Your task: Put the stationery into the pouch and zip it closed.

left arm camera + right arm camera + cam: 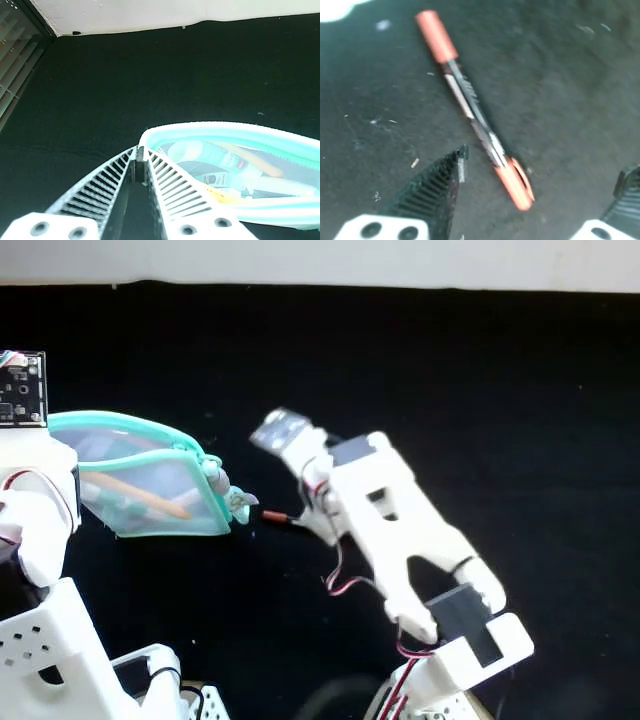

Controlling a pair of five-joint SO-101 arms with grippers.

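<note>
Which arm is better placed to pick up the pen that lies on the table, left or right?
Right. The right gripper hangs open just over the pen, whose one end lies between its fingers. The left gripper is shut on the rim of the pouch, so it is busy.

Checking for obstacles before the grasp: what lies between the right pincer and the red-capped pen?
Nothing but bare black table, as the right wrist view shows; the right pincer is open above the pen.

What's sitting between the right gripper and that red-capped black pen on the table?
Nothing visible. The open right gripper hangs just over the red-capped black pen, lying uncovered on the black table.
</note>
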